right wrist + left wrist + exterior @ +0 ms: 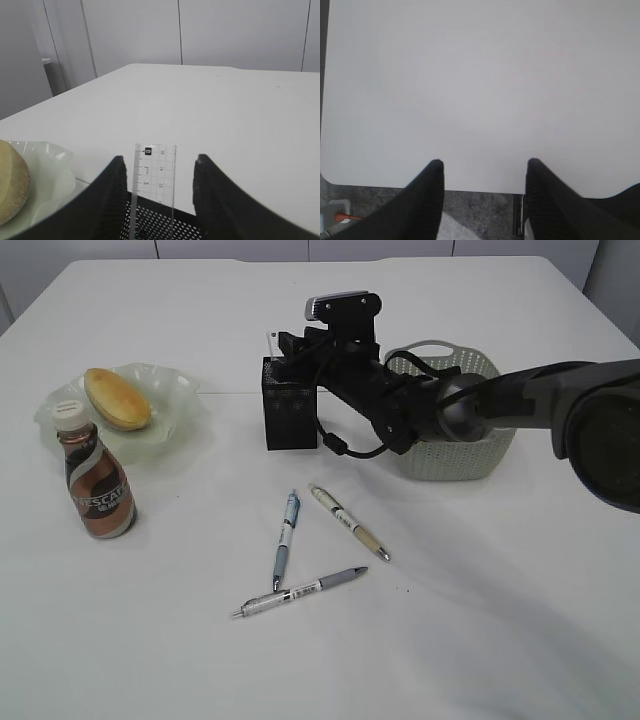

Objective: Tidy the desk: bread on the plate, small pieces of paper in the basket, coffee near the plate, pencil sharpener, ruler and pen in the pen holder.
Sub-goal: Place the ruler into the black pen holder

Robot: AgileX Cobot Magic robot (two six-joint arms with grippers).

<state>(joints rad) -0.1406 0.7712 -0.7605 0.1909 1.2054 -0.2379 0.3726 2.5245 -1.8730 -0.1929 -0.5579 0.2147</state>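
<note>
A clear ruler [155, 172] stands upright in the black mesh pen holder [290, 415], whose rim shows in the right wrist view [165, 225]. My right gripper [160, 159] is open, with a jaw on each side of the ruler's top and a gap at the right jaw. In the exterior view it [297, 346] hangs over the holder. Bread [117, 397] lies on the pale green plate [175, 390]. The coffee bottle [95, 480] stands just in front of the plate. Three pens [286, 538] [348, 522] [300, 591] lie on the table. My left gripper [485, 161] is open and empty. No pencil sharpener or paper shows.
A pale green basket [470, 455] stands right of the pen holder, with my right arm crossing over it and hiding its inside. The left wrist view shows only bare white table and its near edge over the floor.
</note>
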